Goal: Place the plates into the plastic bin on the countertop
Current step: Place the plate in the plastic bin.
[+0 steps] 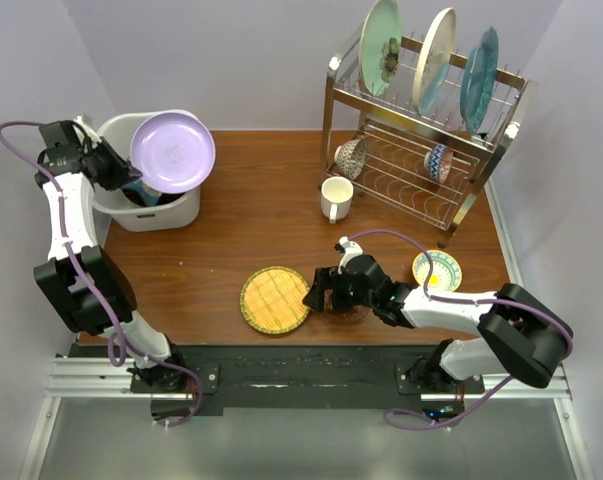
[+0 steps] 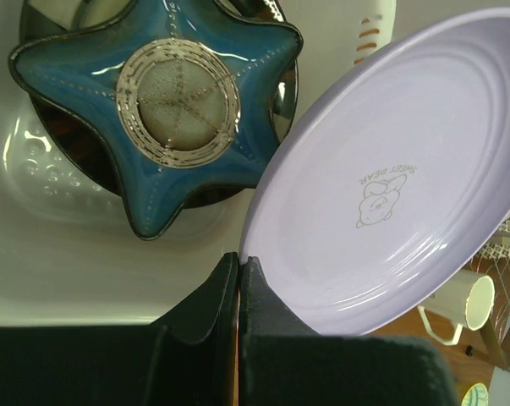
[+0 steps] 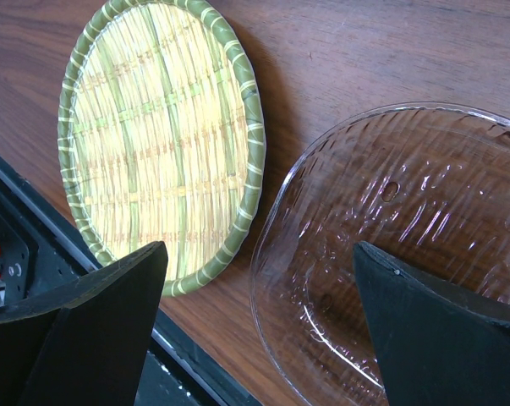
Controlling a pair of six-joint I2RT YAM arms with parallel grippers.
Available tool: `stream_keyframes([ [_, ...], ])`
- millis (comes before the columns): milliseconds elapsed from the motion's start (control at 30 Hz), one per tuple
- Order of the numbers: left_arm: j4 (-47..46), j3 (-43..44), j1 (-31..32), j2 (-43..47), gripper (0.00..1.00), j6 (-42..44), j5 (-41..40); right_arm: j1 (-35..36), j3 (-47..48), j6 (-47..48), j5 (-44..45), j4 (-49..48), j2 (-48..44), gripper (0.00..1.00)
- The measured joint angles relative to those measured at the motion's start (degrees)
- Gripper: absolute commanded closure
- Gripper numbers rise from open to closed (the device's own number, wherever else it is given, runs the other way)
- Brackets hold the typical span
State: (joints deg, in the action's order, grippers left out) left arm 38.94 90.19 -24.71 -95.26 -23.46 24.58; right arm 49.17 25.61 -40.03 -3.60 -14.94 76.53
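Note:
My left gripper is shut on the rim of a lavender plate and holds it tilted over the white plastic bin at the countertop's far left. In the left wrist view the gripper pinches the plate's edge, above a blue star-shaped dish lying on a dark plate inside the bin. My right gripper is open and empty, low over a clear glass plate. A pale green flower plate, a cream plate and a blue plate stand in the rack.
The steel wire rack stands at the back right with two small bowls on its lower shelf. A white mug stands in front of it. A round woven tray lies near the front edge, and a small yellow-patterned bowl to the right.

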Motion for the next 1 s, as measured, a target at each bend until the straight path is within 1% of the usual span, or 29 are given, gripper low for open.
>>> stream_keyframes([
  [133,-1.40,0.02,-1.70,-0.61,1.00,-1.07,0.00,0.00,0.00,0.02,0.00,0.00,0.02,0.05],
  [300,-2.64,0.02,-2.91,-0.61,1.00,-1.95,-2.05,0.00,0.00,0.04,0.00,-0.04,0.07,0.05],
  [567,-3.02,0.02,-3.63,-0.74,1.00,-2.54,-6.03,0.00,0.61,0.20,-0.02,-0.55,1.09,0.05],
  [1000,-5.99,-1.81,-4.22,-1.88,1.00,-3.13,-10.08,0.00,0.66,0.39,-0.02,-0.55,1.11,0.05],
])
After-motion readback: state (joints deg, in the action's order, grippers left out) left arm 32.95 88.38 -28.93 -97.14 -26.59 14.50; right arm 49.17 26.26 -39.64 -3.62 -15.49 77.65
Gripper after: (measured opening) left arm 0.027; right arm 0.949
